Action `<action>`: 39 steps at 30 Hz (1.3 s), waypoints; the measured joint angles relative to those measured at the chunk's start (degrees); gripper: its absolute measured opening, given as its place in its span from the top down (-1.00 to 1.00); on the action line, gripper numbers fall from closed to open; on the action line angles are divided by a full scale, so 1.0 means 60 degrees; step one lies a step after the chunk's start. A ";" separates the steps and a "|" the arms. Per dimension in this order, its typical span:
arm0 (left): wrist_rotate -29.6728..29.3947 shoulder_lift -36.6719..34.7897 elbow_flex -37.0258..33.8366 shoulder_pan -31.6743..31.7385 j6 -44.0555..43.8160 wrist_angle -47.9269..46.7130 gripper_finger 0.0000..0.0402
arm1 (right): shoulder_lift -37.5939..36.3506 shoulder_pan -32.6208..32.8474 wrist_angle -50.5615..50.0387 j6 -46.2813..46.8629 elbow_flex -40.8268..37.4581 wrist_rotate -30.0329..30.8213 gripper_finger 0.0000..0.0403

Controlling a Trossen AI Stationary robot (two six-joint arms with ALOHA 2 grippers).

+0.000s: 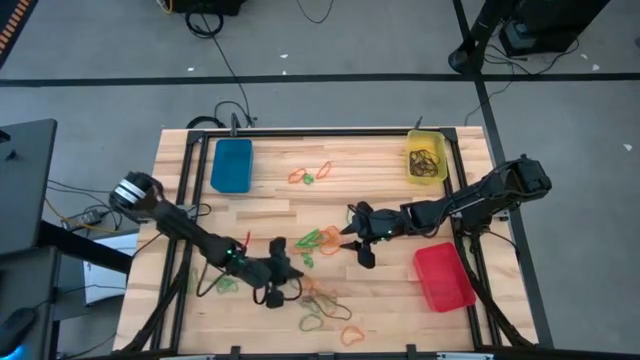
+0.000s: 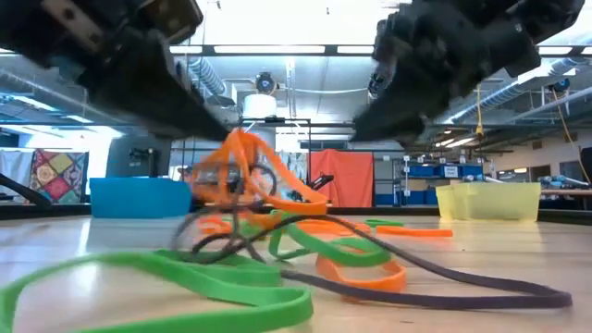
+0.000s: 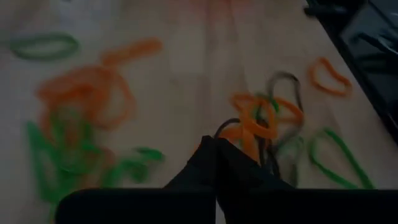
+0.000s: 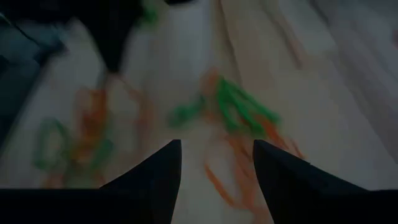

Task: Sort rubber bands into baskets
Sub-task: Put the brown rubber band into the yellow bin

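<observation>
Low view: orange rubber band upright

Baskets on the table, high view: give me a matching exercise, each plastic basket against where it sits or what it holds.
Things:
1. blue rectangular plastic basket
2. yellow rectangular plastic basket
3. red rectangular plastic basket

Descriptions:
A. table's near right part, nothing visible inside
B. far right corner, dark rubber bands inside
C. far left part of the table

Pairs: 1-C, 2-B, 3-A
</observation>
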 joint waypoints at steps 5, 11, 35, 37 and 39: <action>-0.0172 -0.0280 0.0021 0.0112 0.0168 0.0662 0.97 | 0.0429 0.0427 0.2289 -0.0411 0.0026 -0.0062 -0.05; 0.2288 -0.0260 0.0007 0.0056 -0.0490 -0.0602 0.97 | 0.0602 0.0545 0.1717 -0.0464 0.0004 -0.0253 -0.05; 0.2106 0.0068 -0.0011 -0.0307 -0.1798 -0.2545 0.41 | 0.0599 0.0512 0.1882 -0.0464 0.0004 0.0071 -0.05; 0.2248 0.0068 -0.0011 -0.0381 -0.1968 -0.2657 0.41 | 0.0599 0.0512 0.1878 -0.0464 0.0004 0.0070 -0.05; 0.2294 0.0068 -0.0011 -0.0475 -0.1985 -0.2591 0.41 | 0.0599 0.0512 0.1882 -0.0472 0.0004 0.0064 -0.05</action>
